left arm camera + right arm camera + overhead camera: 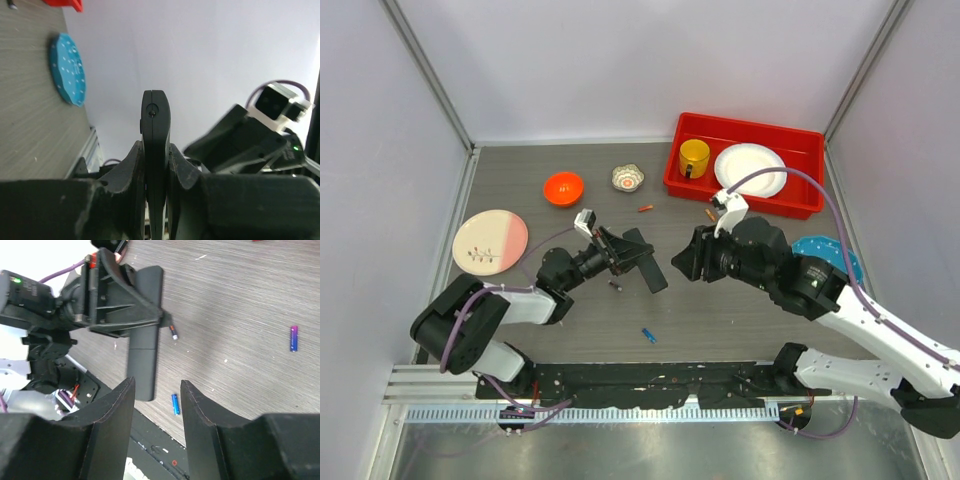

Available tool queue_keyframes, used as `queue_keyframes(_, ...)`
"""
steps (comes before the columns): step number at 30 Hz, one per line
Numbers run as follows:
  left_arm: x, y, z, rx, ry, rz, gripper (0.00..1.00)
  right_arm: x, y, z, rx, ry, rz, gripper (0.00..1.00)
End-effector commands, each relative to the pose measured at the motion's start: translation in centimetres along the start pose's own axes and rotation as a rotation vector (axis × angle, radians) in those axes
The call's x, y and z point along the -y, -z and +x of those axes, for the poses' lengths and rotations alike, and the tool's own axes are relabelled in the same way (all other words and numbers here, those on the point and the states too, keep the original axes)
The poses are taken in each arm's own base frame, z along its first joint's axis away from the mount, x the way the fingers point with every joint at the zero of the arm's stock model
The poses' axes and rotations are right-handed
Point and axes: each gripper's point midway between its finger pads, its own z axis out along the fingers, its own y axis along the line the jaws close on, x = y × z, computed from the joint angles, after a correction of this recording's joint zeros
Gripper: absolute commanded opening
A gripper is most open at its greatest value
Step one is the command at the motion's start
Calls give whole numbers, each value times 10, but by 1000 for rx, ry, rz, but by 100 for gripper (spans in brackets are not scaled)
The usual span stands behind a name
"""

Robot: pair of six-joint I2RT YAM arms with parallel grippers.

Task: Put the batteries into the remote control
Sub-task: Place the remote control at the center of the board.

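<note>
The left gripper [623, 255] is clenching the remote control [652, 270] around its middle and pointing it toward the right gripper [157, 390], which is hanging just beside the remote's end with its jaws spread. Batteries are lying loose on the table [750, 320]: a dark one [173, 332] close by the remote, a blue one [174, 403] nearer the bases, a purple-and-blue one [294, 338] well apart, and an orange-red one [645, 208] farther back. Around them are sitting an orange bowl [563, 187], a small patterned bowl [628, 178], a pink-and-white plate [490, 240], a red bin [800, 175] holding a yellow mug [694, 157] and a white plate [750, 168], and a teal disc [830, 250] partly covered by the right arm.
</note>
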Motion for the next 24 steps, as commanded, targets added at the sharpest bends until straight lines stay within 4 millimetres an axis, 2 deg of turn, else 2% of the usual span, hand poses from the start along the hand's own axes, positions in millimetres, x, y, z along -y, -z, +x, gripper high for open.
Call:
queue_keyframes(1, 74, 11, 25, -178, -87, 278, 0, 10, -3, -23, 180, -66, 28, 47)
queue_keyframes(4, 68, 12, 23, -205, -101, 243, 0, 23, -2, -15, 188, -51, 68, 47)
queue_keyframes(6, 47, 9, 18, -211, -115, 129, 0, 36, -1, -6, 164, -21, 121, 47)
queue_keyframes(7, 18, 7, 15, -211, -67, -15, 0, 45, 0, -6, 170, -16, 165, 47)
queue_keyframes(8, 7, 8, 13, -208, -74, -81, 0, 50, 1, -4, 168, -7, 188, 47)
queue_keyframes(9, 10, 5, 6, -185, -206, -104, 0, 56, 3, 0, 157, 0, 211, 47)
queue_keyframes(10, -31, 17, 4, -187, -152, -333, 0, 60, 5, 0, 163, 1, 231, 47)
queue_keyframes(11, -40, 22, -1, -179, -208, -417, 0, 63, 7, 1, 164, 3, 241, 47)
queue_keyframes(12, -30, 20, -11, -171, -334, -440, 0, 65, 10, 3, 165, 4, 246, 46)
queue_keyframes(13, -53, 35, -19, -141, -336, -599, 0, 67, 11, 2, 169, 6, 255, 46)
queue_keyframes(14, -45, 33, -28, -127, -373, -631, 0, 70, 13, 3, 168, 7, 268, 47)
queue_keyframes(15, -53, 38, -34, -133, -423, -691, 0, 72, 14, 5, 163, 12, 275, 47)
queue_keyframes(16, -66, 52, -37, -133, -416, -805, 0, 73, 15, 6, 160, 15, 280, 47)
queue_keyframes(17, -61, 51, -46, -116, -440, -843, 0, 74, 15, 7, 156, 20, 282, 47)
queue_keyframes(18, -65, 56, -51, -109, -460, -896, 0, 76, 15, 10, 147, 25, 286, 47)
queue_keyframes(19, -85, 75, -51, -147, -452, -1030, 0, 76, 16, 10, 149, 26, 283, 47)
queue_keyframes(20, -83, 80, -69, -93, -499, -1113, 0, 76, 17, 11, 146, 28, 283, 47)
queue_keyframes(21, -88, 88, -74, -93, -515, -1178, 0, 77, 17, 13, 140, 28, 287, 46)
queue_keyframes(22, -102, 108, -77, -124, -529, -1305, 0, 77, 18, 13, 141, 30, 285, 47)
queue_keyframes(23, -97, 114, -94, -71, -583, -1376, 0, 78, 18, 14, 138, 30, 290, 47)
queue_keyframes(24, -98, 121, -100, -63, -610, -1433, 0, 80, 19, 16, 135, 34, 293, 47)
